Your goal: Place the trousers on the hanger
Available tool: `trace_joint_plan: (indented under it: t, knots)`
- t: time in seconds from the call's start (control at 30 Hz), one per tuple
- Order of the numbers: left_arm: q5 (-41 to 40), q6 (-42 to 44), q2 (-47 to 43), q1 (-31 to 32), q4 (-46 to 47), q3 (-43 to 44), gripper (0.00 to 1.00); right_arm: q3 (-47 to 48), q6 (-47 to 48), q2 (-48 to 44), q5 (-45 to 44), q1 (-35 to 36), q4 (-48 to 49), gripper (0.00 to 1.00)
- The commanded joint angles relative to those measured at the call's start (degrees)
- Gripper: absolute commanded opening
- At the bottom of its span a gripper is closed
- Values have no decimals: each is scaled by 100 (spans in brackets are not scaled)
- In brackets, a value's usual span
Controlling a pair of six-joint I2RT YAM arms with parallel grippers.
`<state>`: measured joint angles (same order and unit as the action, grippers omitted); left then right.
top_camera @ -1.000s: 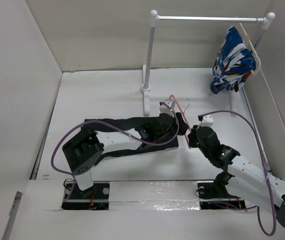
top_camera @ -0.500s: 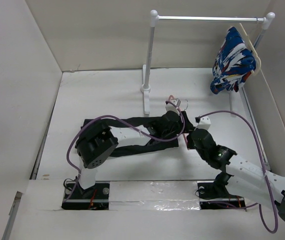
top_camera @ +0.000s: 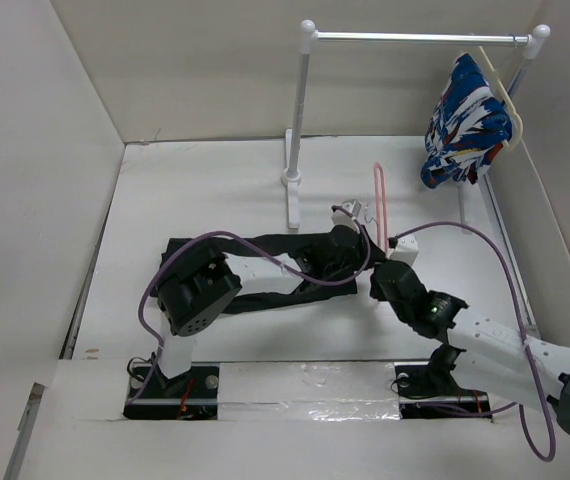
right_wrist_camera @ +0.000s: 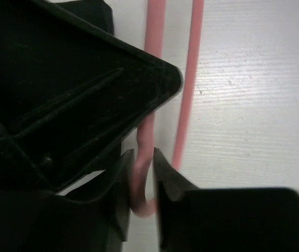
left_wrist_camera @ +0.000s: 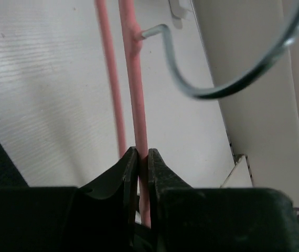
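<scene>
So the pink hanger [top_camera: 379,195] is near the middle of the table [top_camera: 215,190], edge-on from above, just right of the black trousers [top_camera: 265,243], which lie flat under the left arm. Only one pincer is clamped tight on it: the left gripper [left_wrist_camera: 141,163] pinches one thin pink bar below the metal hook [left_wrist_camera: 217,84], and the right gripper [right_wrist_camera: 143,178] is opening around a rounded corner at the near end. Off at the far right, a blue patterned garment [top_camera: 465,120] hangs on the rail [top_camera: 415,38].

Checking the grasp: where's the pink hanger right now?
In the top view the hanger is right of centre, just past the right end of the trousers and right of the rack post. The left gripper pinches it, and the right gripper is opening.
</scene>
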<state>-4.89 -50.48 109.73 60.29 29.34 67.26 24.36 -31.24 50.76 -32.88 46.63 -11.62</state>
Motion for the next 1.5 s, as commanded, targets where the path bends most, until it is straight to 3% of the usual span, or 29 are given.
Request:
trace_joint_plan:
  t: [0.0,0.07,0.1,0.13,0.2,0.4,0.47,0.57,0.6,0.67,0.8,1.03,1.17,1.23,1.37,1.47]
  knots:
    - [110,161,-268,-79,458,-345,0,157,-118,-285,-218,127,-85,38]
    - [163,126,-461,-131,676,-669,0,122,-171,-601,-210,179,-348,52]
    - [163,109,-549,-132,809,-827,0,104,-163,-733,-114,180,-359,64]
    - [155,74,-706,-132,975,-1151,0,87,-137,-1022,-9,180,-359,69]
    - [198,-5,-821,-132,1319,-1390,0,121,-180,-1322,159,180,-551,74]
    - [374,-225,-945,-132,1872,-1997,0,104,57,-2132,493,49,-605,75]
    - [462,-401,-971,-132,2257,-2278,0,69,118,-2080,685,-75,-474,71]
    - [410,-638,-1112,43,2820,-2744,0,51,329,-1694,1264,-338,-176,29]
    - [340,-673,-1129,175,2857,-2815,0,34,364,-1449,1336,-443,-87,10]
    - [164,-805,-1103,229,2988,-2929,0,34,399,-1175,1442,-558,210,0]
    - [-39,-1095,-840,281,3482,-3141,0,51,733,-411,2153,-1085,932,0]
    - [-355,-1245,-453,158,3596,-3140,0,464,1173,1173,3113,-2018,1865,12]
    - [-399,-1307,-356,45,3552,-3149,0,780,1296,2155,3980,-2325,2418,11]
    - [-268,-1298,-243,-26,3578,-3132,0,956,1358,2534,4018,-2325,2462,6]
    - [-136,-1289,-75,-79,3728,-3114,0,887,1279,2439,3711,-2185,2708,5]
    - [-127,-1272,-31,-79,3737,-3097,0,1000,1261,2578,3736,-2185,2683,12]
